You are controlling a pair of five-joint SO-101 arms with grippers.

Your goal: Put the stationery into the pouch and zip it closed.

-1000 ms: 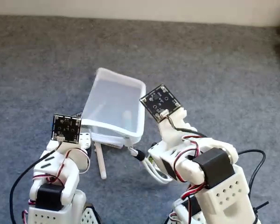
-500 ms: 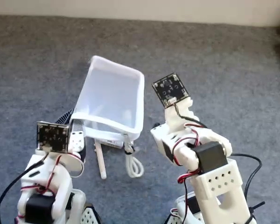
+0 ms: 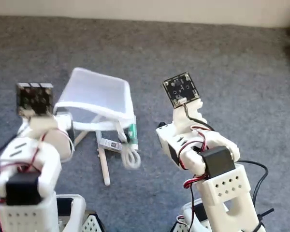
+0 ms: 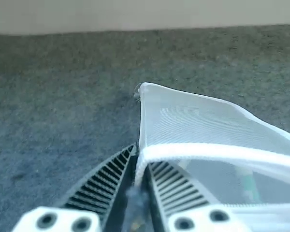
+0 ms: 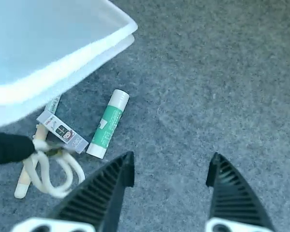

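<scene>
Pouch [image 3: 99, 99] limp, pinched at its rim by your left gripper [image 4: 140, 162].
Right gripper [image 5: 166, 166] gapes empty; glue stick [image 5: 108, 124] looks rigid and slick, so grip it mid-barrel.

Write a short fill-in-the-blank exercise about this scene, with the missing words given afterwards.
1. The fingers of the left gripper are ____ on the rim of the mesh pouch.
2. The fingers of the right gripper are ____.
3. The glue stick lying on the carpet is white and ____.
Missing words: shut; open; green.
</scene>
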